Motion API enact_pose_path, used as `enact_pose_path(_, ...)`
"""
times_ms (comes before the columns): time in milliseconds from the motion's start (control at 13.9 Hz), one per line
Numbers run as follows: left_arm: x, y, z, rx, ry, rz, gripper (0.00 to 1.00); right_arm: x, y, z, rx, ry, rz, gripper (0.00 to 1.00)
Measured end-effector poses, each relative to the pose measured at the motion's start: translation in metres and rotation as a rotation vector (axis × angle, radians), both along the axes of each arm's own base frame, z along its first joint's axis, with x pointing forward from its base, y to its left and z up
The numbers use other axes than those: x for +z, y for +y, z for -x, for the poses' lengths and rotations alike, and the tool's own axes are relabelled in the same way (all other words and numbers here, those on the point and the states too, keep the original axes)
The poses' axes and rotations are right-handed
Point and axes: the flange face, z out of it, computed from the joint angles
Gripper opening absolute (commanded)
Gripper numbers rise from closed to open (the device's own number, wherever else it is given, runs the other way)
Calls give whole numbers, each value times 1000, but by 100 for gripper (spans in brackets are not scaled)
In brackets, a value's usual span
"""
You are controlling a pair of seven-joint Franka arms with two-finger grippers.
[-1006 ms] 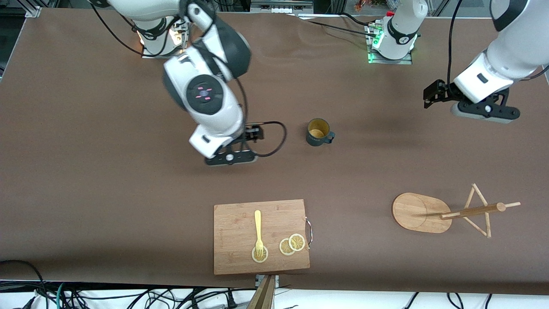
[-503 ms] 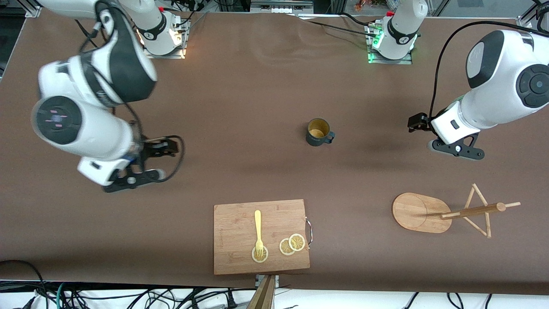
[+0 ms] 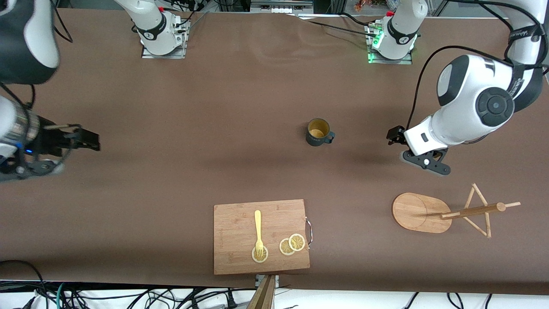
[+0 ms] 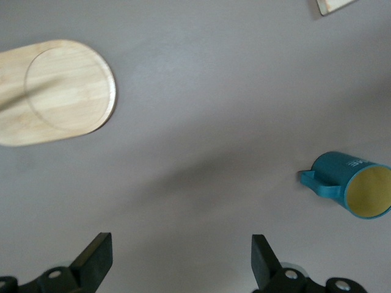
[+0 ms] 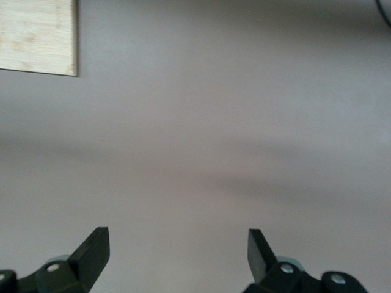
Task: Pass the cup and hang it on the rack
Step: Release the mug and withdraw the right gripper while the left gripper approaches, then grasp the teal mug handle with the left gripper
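The left gripper [image 4: 180,265] hangs over bare table with its fingers [image 4: 98,253] spread wide and nothing between them; the cup [image 3: 318,132] stands upright on the table toward the right arm's end from it, well apart, handle turned its way. The rack [image 3: 446,211] stands upright, nearer the front camera than this gripper, its oval base close by. The right gripper [image 5: 177,256] hangs over the right arm's end of the table, equally wide open and empty, far from the cup.
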Motion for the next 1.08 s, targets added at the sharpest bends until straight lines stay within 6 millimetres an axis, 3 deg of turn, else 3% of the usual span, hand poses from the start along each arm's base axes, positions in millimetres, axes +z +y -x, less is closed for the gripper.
enact_pose_path(216,1,-7,-2,-118,-22,28,100,11,-48,24,-69,15,21,100)
enact_pose_path(359,4,-2,-7,-183,-58,63,100,17,-67,37,-102,18,31,100)
enact_pose_path(503,5,15,-13,-220,-81,94,100,20,-71,50,-114,26,34,100)
enact_pose_path(647,-1,16,-16,-229,-93,145,100,24,-70,61,-112,31,35,100)
enact_pose_path(934,-26,-21,-16,-406,-99,301,100,51,-71,78,-118,-13,37,100)
enact_pose_path(1078,-38,-52,-10,-516,-97,370,100,66,-72,86,-121,-39,38,100)
